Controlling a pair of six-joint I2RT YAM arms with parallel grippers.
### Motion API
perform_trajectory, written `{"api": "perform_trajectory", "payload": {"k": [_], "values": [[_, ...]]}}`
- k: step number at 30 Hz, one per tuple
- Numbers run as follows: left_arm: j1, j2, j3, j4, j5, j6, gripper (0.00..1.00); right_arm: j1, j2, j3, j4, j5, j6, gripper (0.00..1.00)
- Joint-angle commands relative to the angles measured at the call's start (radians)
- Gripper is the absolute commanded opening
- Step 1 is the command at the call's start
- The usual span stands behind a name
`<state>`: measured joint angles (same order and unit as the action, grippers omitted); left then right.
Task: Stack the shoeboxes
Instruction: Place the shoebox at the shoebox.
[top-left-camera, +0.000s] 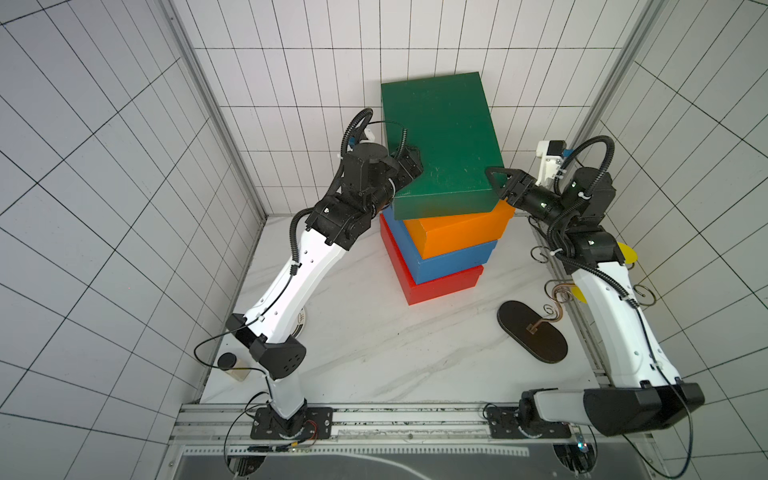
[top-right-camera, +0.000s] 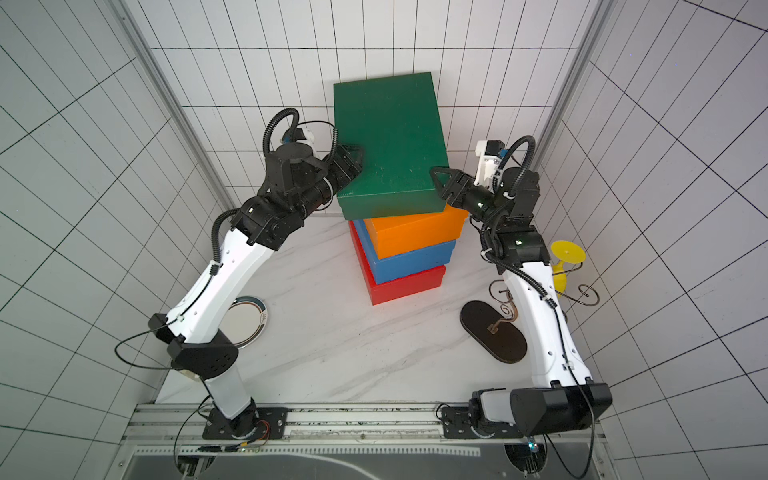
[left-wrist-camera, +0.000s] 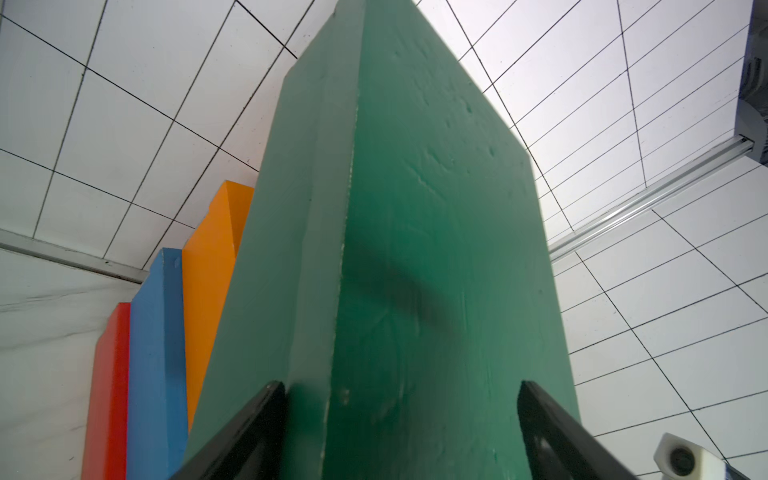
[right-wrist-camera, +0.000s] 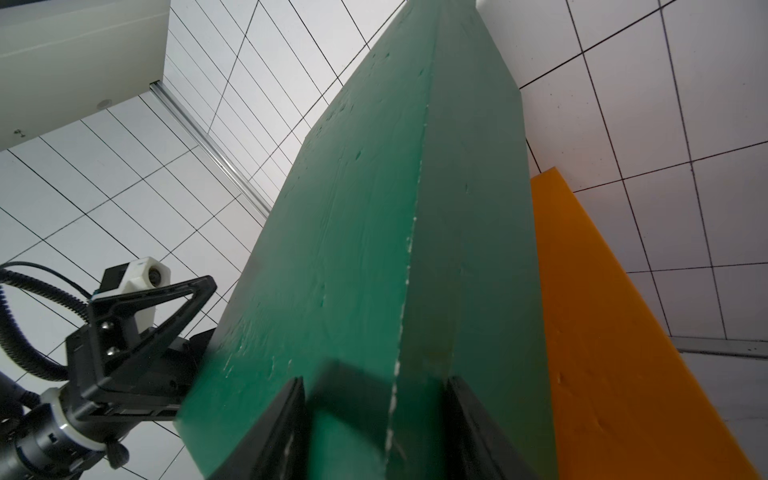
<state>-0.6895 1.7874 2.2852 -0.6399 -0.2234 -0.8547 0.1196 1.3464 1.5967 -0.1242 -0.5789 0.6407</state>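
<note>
1. At frame centre, on the table (top-left-camera: 353, 332): red shoebox (top-left-camera: 444, 286) lowest, then blue shoebox (top-left-camera: 453, 262), orange shoebox (top-left-camera: 461, 232), dark green shoebox (top-left-camera: 440, 141) topmost, skewed.
2. At its left edge: left pincer (top-left-camera: 415, 162), spread, straddling that edge.
3. At its lower-right corner: right pincer (top-left-camera: 493, 176); pinching or loose, cannot tell.
</note>
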Motion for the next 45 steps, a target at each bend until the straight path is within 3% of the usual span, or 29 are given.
{"api": "perform_trajectory", "payload": {"k": [1,8,17,24,38,45], "values": [[-0.114,0.015,0.018,0.143,0.256,-0.064,0.86,0.047,-0.004,-0.047,0.029,-0.239,0.026,0.63],[-0.115,0.009,-0.01,0.143,0.245,-0.076,0.87,0.002,0.001,-0.041,0.06,-0.26,0.072,0.76],[-0.115,-0.087,-0.172,0.217,0.219,-0.096,0.89,-0.033,-0.022,-0.028,0.093,-0.297,0.116,0.76],[-0.115,-0.062,-0.179,0.212,0.218,-0.097,0.89,-0.043,-0.003,0.01,0.093,-0.304,0.135,0.77],[-0.079,-0.057,-0.269,0.225,0.176,-0.103,0.93,-0.106,0.061,0.156,0.093,-0.305,0.175,0.91],[-0.031,-0.071,-0.313,0.237,0.2,-0.119,0.97,-0.135,0.084,0.209,0.007,-0.271,0.103,0.91]]}}
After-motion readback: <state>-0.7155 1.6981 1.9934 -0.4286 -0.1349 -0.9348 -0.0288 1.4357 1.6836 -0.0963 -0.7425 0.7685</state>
